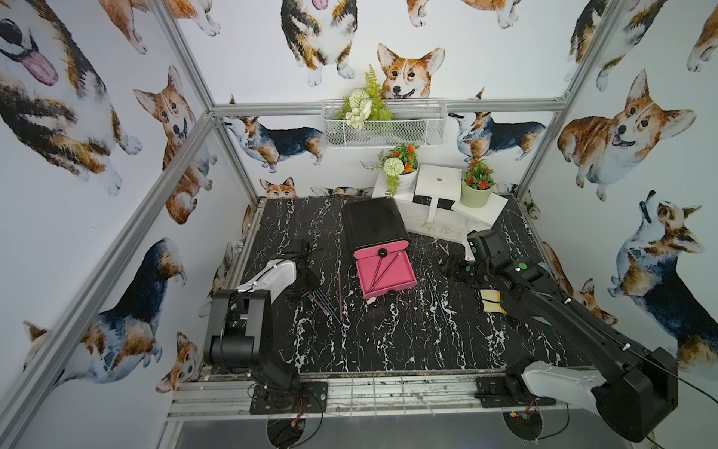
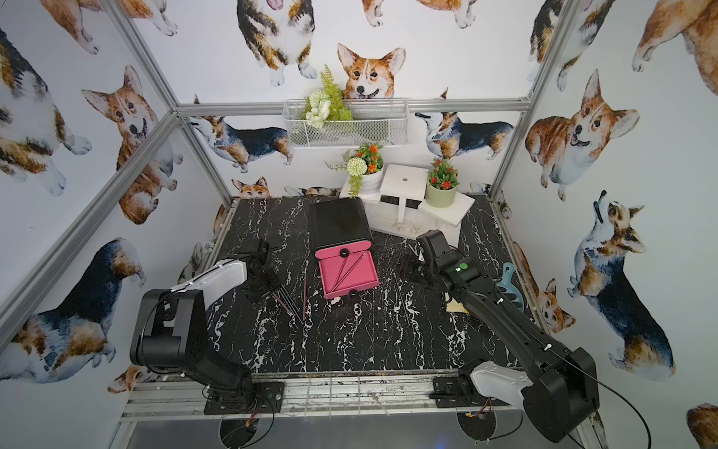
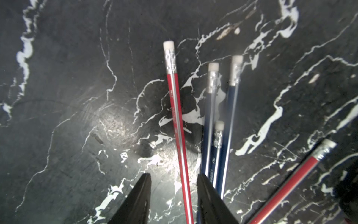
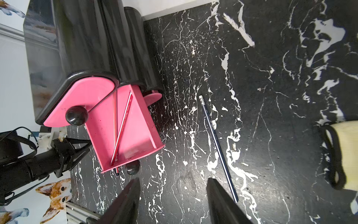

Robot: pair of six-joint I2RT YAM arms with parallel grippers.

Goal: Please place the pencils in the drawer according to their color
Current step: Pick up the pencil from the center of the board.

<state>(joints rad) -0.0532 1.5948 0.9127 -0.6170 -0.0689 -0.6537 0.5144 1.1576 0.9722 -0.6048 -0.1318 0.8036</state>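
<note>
In the left wrist view, my left gripper (image 3: 173, 175) is open and low over the table. A red pencil (image 3: 175, 108) lies between its jaws, close to one finger and touched by neither. Three dark blue pencils (image 3: 210, 124) lie just outside that finger, and another red pencil (image 3: 302, 172) lies further off. In both top views this pencil bunch (image 1: 324, 303) (image 2: 289, 303) lies left of the pink drawer (image 1: 402, 272) (image 4: 139, 124), which is pulled out and holds two red pencils (image 4: 124, 124). My right gripper (image 4: 173, 179) (image 1: 447, 268) is open and empty, with a lone blue pencil (image 4: 217, 145) (image 2: 400, 297) beside one finger.
The black cabinet (image 1: 373, 221) behind the drawer has a second pink drawer front with a black knob (image 4: 76, 115). A yellow cloth with a black band (image 4: 344, 155) lies at the right. A white stand with potted plants (image 1: 439, 186) fills the back right corner.
</note>
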